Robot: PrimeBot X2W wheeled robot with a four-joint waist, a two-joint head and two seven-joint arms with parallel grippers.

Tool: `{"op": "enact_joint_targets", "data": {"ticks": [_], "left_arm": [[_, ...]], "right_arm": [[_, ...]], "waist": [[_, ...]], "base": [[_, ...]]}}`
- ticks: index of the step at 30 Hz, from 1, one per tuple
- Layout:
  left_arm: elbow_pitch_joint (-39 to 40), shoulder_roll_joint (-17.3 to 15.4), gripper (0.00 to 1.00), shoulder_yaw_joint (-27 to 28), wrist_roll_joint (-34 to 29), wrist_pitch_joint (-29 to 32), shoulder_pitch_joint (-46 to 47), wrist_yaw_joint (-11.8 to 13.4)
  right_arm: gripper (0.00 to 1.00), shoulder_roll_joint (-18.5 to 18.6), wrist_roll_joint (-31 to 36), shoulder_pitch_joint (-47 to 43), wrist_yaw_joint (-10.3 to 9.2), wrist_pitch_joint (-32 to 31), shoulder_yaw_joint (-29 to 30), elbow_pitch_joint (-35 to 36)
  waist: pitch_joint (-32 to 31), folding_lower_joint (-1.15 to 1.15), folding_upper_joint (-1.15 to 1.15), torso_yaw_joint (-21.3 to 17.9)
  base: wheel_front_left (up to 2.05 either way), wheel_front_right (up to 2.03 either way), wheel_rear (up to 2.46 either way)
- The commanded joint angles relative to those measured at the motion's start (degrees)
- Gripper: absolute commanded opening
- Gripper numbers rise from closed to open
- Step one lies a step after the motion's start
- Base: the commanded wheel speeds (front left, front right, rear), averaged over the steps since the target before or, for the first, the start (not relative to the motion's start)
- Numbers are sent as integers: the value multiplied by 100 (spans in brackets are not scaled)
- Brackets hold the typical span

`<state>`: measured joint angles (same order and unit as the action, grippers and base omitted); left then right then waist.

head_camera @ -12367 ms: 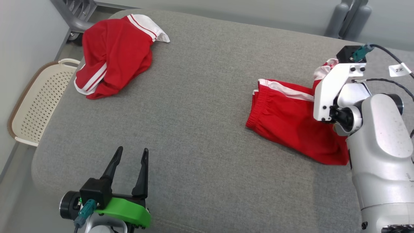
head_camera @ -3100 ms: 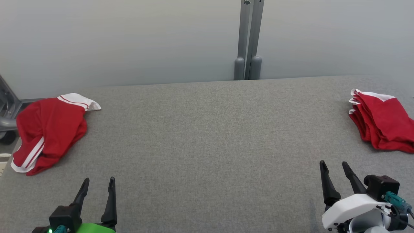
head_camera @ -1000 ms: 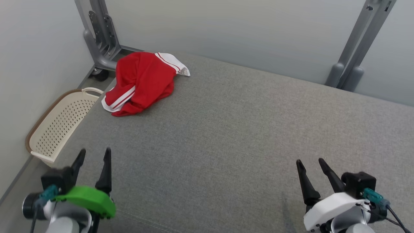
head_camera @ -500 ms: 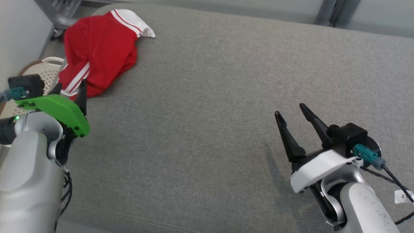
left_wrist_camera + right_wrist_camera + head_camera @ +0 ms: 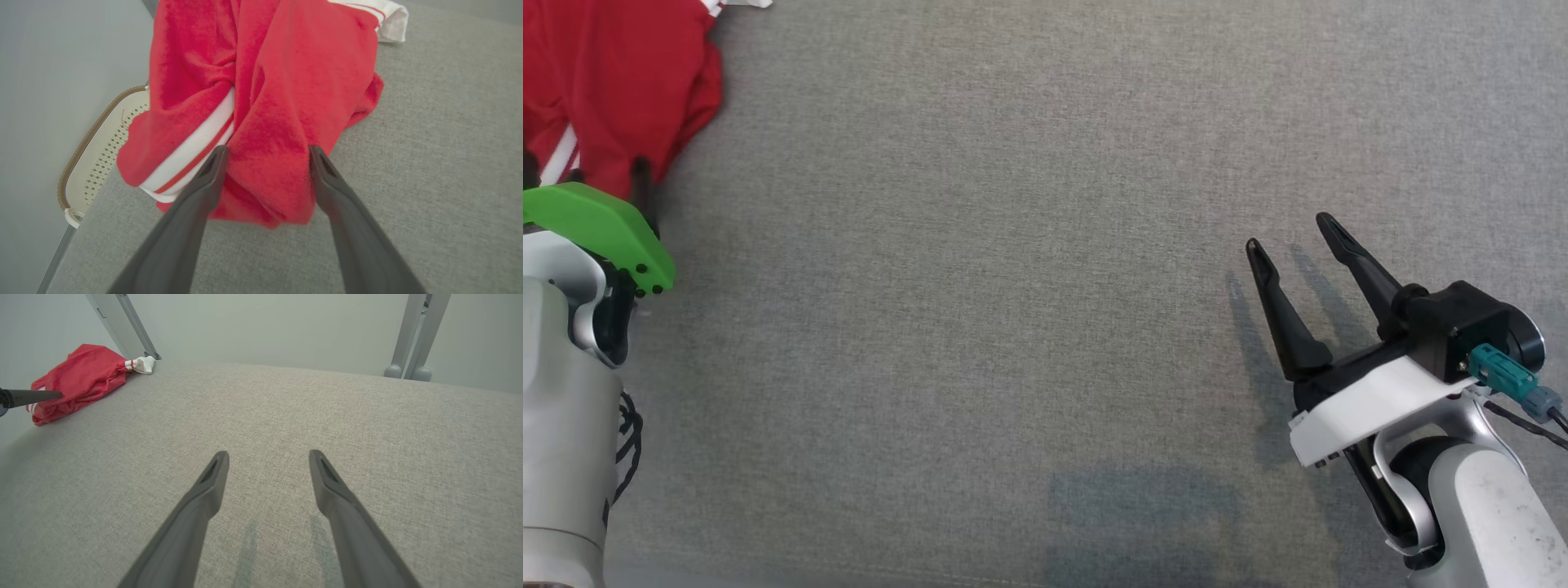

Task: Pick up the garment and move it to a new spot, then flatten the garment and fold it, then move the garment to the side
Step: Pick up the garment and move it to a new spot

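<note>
The grey padded surface (image 5: 1029, 343) is bare across its middle, and the red garment (image 5: 269, 94) lies crumpled at its far left corner, partly over the edge above a cream basket (image 5: 88, 141) that stands below. The heap's long axis runs diagonally away and to the right from the left hand (image 5: 267, 151), from a near fold to a white cuff (image 5: 390, 22) at the far end. That hand is spread wide and holds nothing, its two fingertips straddling the near fold; I cannot tell whether they touch the cloth. The right hand (image 5: 1289, 230), also wide apart and empty, hovers over bare surface well apart from the garment, so the left arm is clearly the nearer for the pickup.
</note>
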<state>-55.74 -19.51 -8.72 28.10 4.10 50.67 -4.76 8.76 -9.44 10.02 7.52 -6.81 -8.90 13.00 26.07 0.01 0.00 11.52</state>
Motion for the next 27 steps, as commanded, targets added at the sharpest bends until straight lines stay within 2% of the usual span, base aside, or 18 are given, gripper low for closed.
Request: {"op": "enact_joint_targets", "data": {"ticks": [1, 4, 5, 6, 7, 15, 20, 23, 27], "left_arm": [[-125, -63, 100, 1, -56, -58, 122, 110], [-312, -111, 100, 5, -83, -187, 163, 245], [-360, -113, 95, 10, -91, -225, 181, 273], [-399, -107, 40, 8, -95, -280, 196, 290], [-438, -100, 0, 8, -102, -355, 209, 313], [-525, -32, 0, -45, -149, -858, 306, 364], [-404, 42, 0, -166, -240, -1245, 404, 364], [-246, 106, 0, -312, -354, -1237, 579, 378], [-9, 196, 0, -546, -491, -1104, 760, 277]], "right_arm": [[100, 17, 52, -11, -6, 3, -10, 79], [100, 19, 70, -23, -6, 16, -47, 141], [100, 23, 67, -30, -6, 17, -52, 152], [100, 25, 67, -39, -6, 21, -50, 160], [100, 27, 81, -50, -6, 28, -40, 160], [100, -52, 2, -155, -6, 158, -14, -73], [100, -203, -107, -275, -6, 377, -85, -456], [100, -278, -175, -360, -7, 480, -57, -655], [100, -383, -246, -560, -6, 583, -85, -933]], "waist": [[263, -1, 0, -238], [274, -1, 0, -300], [273, -1, 0, -315], [266, -1, 0, -327], [248, -1, 0, -335], [-186, -1, 0, -338], [-876, -1, 0, -401], [-1286, -1, 0, -451], [-1879, -1, 0, -557]], "base": [[0, 0, 0], [0, 0, 0], [0, 0, 0], [0, 0, 0], [0, 0, 0], [0, 0, 0], [0, 0, 0], [0, 0, 0], [0, 0, 0]]}}
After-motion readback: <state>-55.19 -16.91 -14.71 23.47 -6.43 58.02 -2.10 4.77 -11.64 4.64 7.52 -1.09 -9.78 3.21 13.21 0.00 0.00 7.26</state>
